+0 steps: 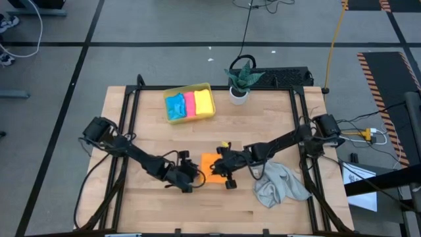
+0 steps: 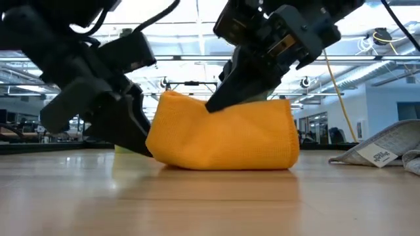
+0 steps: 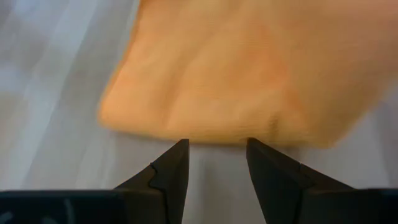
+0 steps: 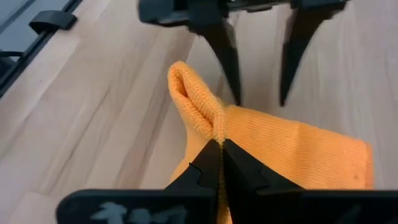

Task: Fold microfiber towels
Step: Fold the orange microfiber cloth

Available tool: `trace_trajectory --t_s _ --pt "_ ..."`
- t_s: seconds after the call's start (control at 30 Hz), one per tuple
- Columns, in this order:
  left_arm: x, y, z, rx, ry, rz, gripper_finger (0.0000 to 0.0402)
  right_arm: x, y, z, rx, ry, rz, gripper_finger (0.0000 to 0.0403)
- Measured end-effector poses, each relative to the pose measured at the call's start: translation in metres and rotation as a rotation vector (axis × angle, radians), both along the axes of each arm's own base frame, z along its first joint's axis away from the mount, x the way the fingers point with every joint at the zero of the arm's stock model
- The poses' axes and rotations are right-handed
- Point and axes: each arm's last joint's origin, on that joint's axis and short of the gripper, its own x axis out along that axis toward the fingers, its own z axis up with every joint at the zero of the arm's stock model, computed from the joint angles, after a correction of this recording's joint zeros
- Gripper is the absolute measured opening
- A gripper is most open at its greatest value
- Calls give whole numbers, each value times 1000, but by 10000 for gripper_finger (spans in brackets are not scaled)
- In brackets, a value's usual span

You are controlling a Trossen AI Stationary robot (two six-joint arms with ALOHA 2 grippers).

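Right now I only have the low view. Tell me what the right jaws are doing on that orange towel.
Observer: The right gripper is shut on a pinched fold of the orange towel.
Operator: Give me the left side.
Observer: The left gripper stands open, just short of the towel's edge, holding nothing.
Operator: Report the other towels.
Observer: Blue, pink and yellow towels sit folded in the yellow tray at the table's far side; a grey towel lies crumpled under the right arm.
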Motion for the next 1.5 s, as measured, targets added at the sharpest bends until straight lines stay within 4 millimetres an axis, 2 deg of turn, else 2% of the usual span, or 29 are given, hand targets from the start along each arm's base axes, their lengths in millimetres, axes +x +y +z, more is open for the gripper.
trace_trajectory --t_s 0.17,0.4,0.53,0.6,0.67,0.83,1.17,1.3,1.5 --pt "-4 -2 -5 -62 -58 -61 163 -4 -3 9 30 6 27 4" --pt "-8 -16 12 -32 -139 -159 154 -14 6 22 29 22 58 4" --pt "-2 -13 18 -5 -197 -170 90 -16 11 25 27 16 74 4" --pt "1 -6 18 7 -196 -141 40 -17 13 25 26 21 79 4" --pt "4 1 18 16 -205 -91 12 -17 13 24 25 23 81 4" --pt "10 7 13 -35 -196 -114 8 -17 13 24 24 24 79 4" --pt "17 4 -26 -35 -166 -118 3 -17 12 24 24 24 77 4" --pt "19 2 -27 -70 -180 -145 10 -13 4 27 39 -6 12 4" --pt "19 2 -26 -68 -188 -153 4 -8 -21 26 38 7 -97 4"
